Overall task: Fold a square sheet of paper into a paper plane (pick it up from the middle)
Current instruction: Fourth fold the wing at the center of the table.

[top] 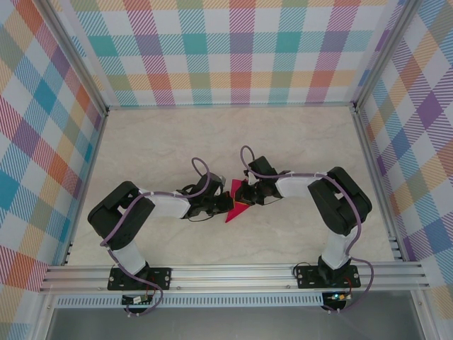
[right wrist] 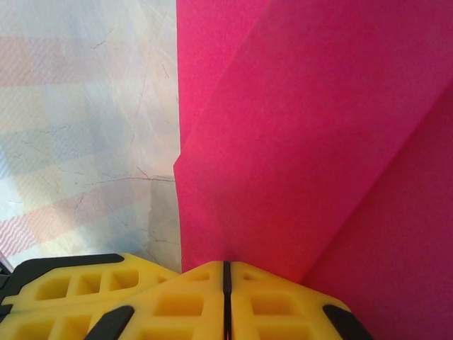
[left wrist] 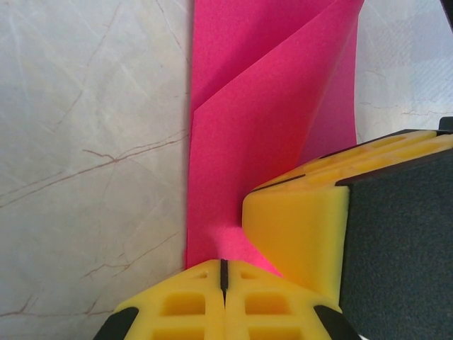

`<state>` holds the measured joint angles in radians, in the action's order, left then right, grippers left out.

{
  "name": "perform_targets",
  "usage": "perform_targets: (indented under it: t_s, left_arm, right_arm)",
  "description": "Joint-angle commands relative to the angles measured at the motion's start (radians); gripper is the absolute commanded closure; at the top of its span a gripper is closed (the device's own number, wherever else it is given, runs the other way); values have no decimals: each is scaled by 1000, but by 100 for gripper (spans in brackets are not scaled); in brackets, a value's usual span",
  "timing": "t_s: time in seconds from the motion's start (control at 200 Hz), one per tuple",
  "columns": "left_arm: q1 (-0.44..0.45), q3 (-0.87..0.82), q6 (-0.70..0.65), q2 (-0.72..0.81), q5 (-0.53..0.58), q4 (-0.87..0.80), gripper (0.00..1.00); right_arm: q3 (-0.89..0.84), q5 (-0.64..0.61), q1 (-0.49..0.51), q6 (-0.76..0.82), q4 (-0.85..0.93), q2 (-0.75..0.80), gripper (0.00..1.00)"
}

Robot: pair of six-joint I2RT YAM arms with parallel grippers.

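- The paper plane (top: pixel 236 204) lies in the middle of the bench (top: pixel 170 142), between the tips of the two arms. From above it is a small magenta triangle, and both wrists cover part of it.
- The left end effector (top: pixel 221 204) is closed. In the left wrist view its two yellow fingers (left wrist: pixel 184 304) meet at a thin seam, and the edge of the paper goes in right at that seam, so it grips the paper plane.
- The right end effector (top: pixel 245 193) is closed too. In the right wrist view its fingers (right wrist: pixel 276 308) press together on the lower edge of the pink paper.
- In the left wrist view a second yellow finger with a black pad (left wrist: pixel 297 227) stands just beside the seam and hides the lower right part of the paper.
- The creased layers rise away from the fingers, but the frame cuts off their top, so the nose of the plane cannot be made out.
- In the right wrist view the paper runs out of the frame at the top and right, and how many layers it has is hard to tell.
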<state>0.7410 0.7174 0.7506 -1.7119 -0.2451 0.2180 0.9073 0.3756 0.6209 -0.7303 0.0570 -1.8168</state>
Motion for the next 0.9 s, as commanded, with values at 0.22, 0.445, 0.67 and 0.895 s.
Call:
perform_targets:
  t_s: [0.22, 0.445, 0.67, 0.895]
  left_arm:
    - [-7, -29, -26, -20, 24, -154, 100]
    - [-7, -24, -25, -22, 13, -154, 100]
    - [-6, -16, -27, -25, 13, -156, 100]
    - [-7, -12, -26, -23, 22, -175, 100]
  right_arm:
    - [27, -36, -69, 61, 25, -24, 91]
    - [26, -27, -89, 79, -9, -6, 90]
    - [8, 36, -38, 67, -107, 8, 89]
    - [24, 61, -39, 76, -102, -41, 89]
